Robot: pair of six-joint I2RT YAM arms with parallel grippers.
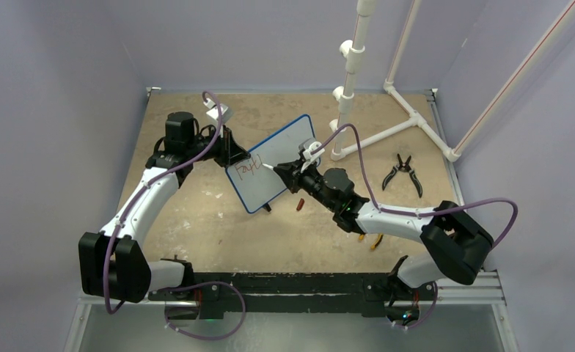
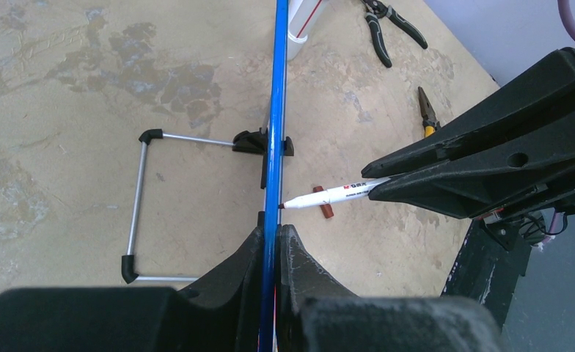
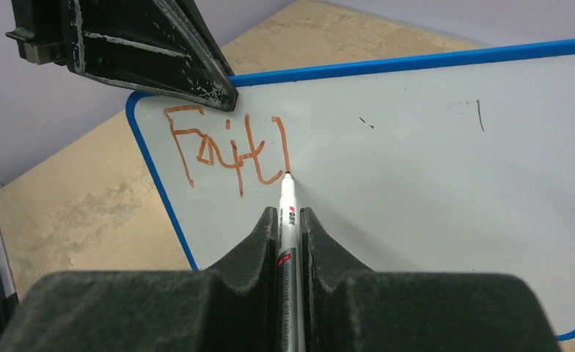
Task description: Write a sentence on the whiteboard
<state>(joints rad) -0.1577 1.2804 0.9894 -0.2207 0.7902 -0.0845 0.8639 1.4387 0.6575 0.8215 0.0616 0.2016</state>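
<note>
Red strokes in one line, reading roughly "Fait" (image 3: 229, 147), fill the top-left corner of the one whiteboard (image 3: 416, 161), which stands on edge mid-surface with bare white to their right and below. Two pincers: the left pincer (image 2: 272, 231) clamps the blue rim, and the right pincer (image 3: 288, 213) is closed on the single marker (image 3: 287, 192), tip touching the board. On the tan surface (image 1: 196, 220) I count one red cap (image 1: 298, 204), black-handled pliers (image 1: 403, 174) and yellow-handled pliers (image 2: 425, 110), all apart from the board.

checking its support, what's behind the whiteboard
Behind the whiteboard, a metal wire stand juts from a black foot. The top view hides it; the left gripper covers part of the far edge.
</note>
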